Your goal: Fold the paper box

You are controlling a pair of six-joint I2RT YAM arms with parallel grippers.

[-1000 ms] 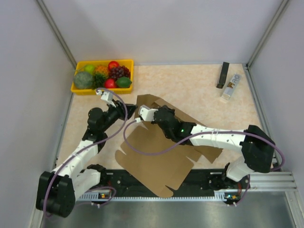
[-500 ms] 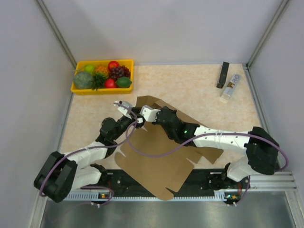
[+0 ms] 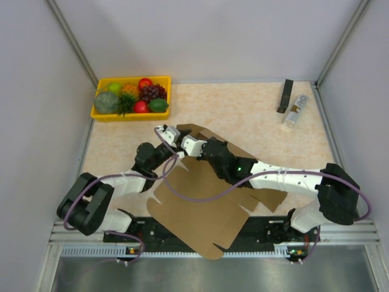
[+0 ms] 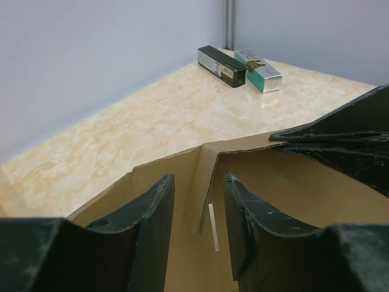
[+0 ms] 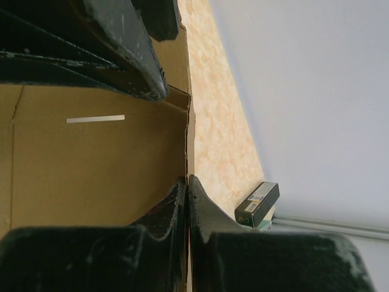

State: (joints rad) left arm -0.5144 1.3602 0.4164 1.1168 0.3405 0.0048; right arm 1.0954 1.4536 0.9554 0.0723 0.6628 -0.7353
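Note:
The paper box point(image 3: 200, 207) is a brown die-cut cardboard sheet lying open at the middle of the table, its far-left corner lifted. My right gripper point(image 3: 184, 144) is at that corner, shut on a raised flap edge, which shows pinched between its fingers in the right wrist view point(image 5: 187, 182). My left gripper point(image 3: 165, 132) is right beside it on the left. In the left wrist view it is open point(image 4: 199, 182), with a standing cardboard flap point(image 4: 206, 176) showing in the gap between the fingers, untouched. The right gripper's fingers point(image 4: 340, 143) show at that view's right.
A yellow tray point(image 3: 121, 117) of fruit stands at the back left. A black box point(image 3: 285, 96) and a white-green box point(image 3: 295, 111) lie at the back right, also in the left wrist view point(image 4: 222, 66). Grey walls enclose the table on three sides.
My left arm has moved a little to the right, bringing its open gripper closer to the lifted cardboard corner. The right gripper has stayed shut on the flap, shifting slightly.

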